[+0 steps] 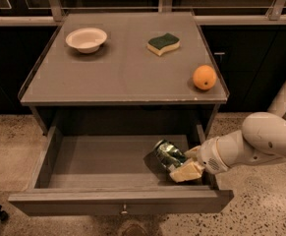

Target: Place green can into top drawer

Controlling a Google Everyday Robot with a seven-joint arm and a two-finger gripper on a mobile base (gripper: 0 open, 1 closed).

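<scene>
The top drawer is pulled out below the table, with its small metal knob at the front centre. The green can is tilted low inside the drawer's right part, at or just above the floor. My gripper reaches in over the drawer's right side. Its cream fingers are opening around the can's right end. The white arm runs off to the right.
On the table top stand a white bowl at the back left, a green-topped sponge at the back middle and an orange near the right edge. Speckled floor lies around the drawer.
</scene>
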